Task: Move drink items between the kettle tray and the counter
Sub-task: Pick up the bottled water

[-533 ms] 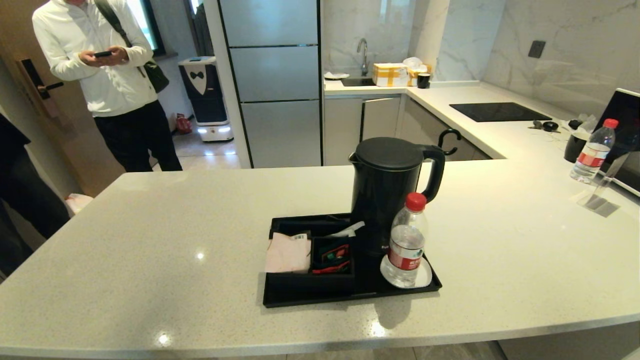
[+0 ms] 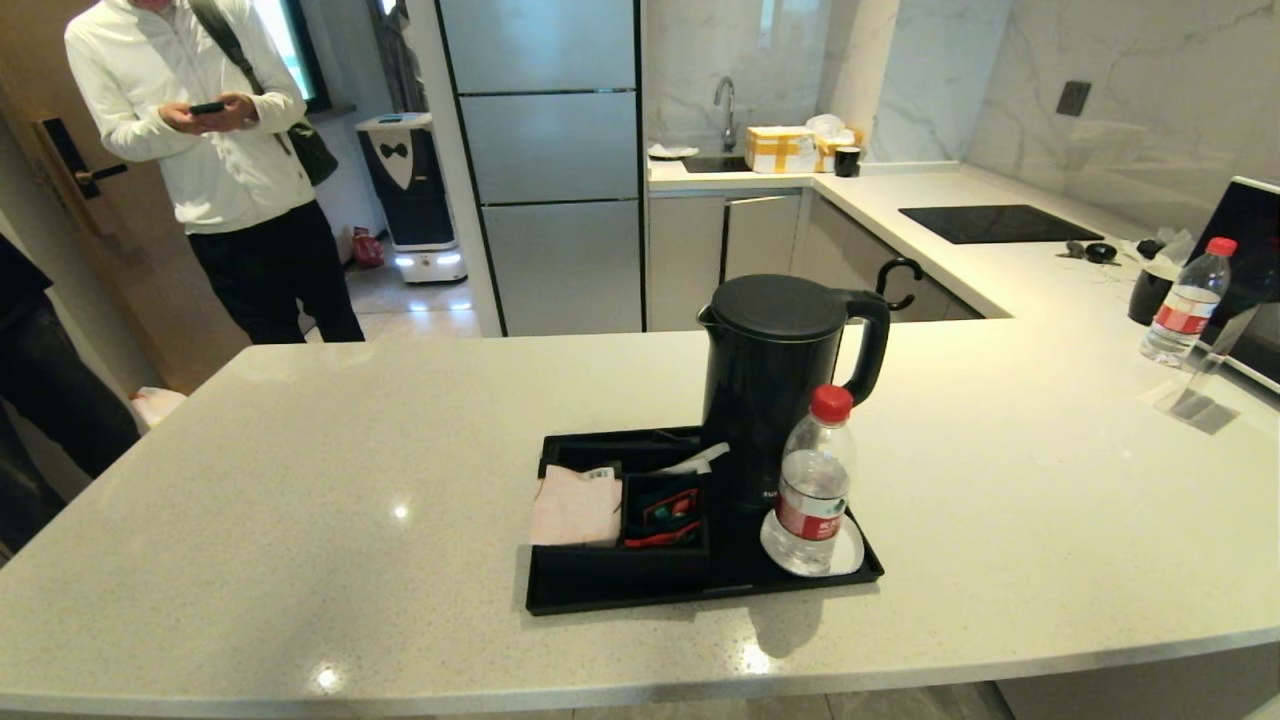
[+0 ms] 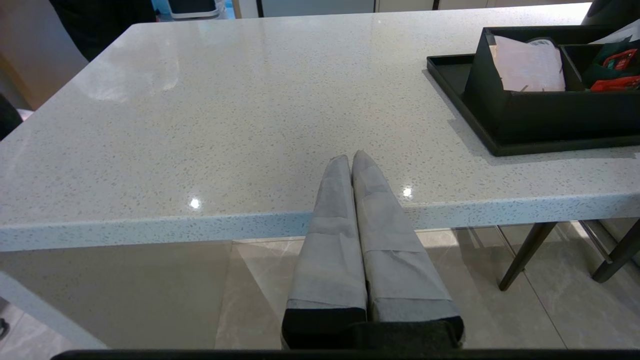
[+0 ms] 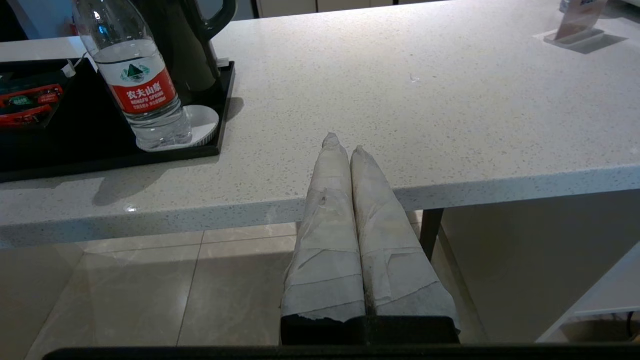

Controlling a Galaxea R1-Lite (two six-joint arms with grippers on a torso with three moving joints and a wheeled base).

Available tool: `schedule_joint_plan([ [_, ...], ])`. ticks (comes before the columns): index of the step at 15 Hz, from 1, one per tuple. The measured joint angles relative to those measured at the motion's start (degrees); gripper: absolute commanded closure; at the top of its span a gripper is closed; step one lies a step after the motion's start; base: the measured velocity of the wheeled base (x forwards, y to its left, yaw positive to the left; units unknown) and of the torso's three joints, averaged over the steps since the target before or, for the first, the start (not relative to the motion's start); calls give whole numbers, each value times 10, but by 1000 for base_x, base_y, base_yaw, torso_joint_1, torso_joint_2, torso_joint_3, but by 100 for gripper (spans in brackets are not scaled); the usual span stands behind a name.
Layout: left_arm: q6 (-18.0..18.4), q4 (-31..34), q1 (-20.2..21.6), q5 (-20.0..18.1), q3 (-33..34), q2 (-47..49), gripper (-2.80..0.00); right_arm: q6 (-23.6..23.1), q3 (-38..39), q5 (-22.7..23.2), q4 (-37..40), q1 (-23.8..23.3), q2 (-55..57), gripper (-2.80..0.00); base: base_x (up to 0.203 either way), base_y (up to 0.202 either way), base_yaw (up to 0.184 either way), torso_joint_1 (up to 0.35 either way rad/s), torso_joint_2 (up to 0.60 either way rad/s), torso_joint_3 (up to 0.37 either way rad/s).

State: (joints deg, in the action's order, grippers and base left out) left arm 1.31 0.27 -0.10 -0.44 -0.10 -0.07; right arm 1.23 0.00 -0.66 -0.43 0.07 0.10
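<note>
The black kettle tray lies mid-counter. On it the matte black kettle stands upright at the back right. The clear water bottle, red-capped, stands on the white coaster at the tray's front right; the bottle also shows in the right wrist view. The sachet-and-napkin box fills the tray's left. My left gripper is shut and empty, low at the counter's front edge, left of the tray. My right gripper is shut and empty, at the front edge right of the tray. Neither arm shows in the head view.
A second red-capped bottle, a black cup and a clear stand sit at the far right. A black glass hob is set into the back counter. A person in white stands beyond the counter's far left.
</note>
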Motion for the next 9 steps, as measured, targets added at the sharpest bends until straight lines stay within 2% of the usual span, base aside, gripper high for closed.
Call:
schedule_joint_plan([
  [4,0,0,0,0,0,0,0,-2,-2,0,6,0,0,0,0,0,0,0,0,0],
  [6,0,0,0,0,0,0,0,11,-33,-1,18,0,13,0,0,0,0,0,0,0],
  [7,0,0,0,0,0,0,0,31,-72,-1,28,0,31,0,0,0,0,0,0,0],
  [9,0,0,0,0,0,0,0,92,-206,5,65,0,91,0,0,0,0,0,0,0],
])
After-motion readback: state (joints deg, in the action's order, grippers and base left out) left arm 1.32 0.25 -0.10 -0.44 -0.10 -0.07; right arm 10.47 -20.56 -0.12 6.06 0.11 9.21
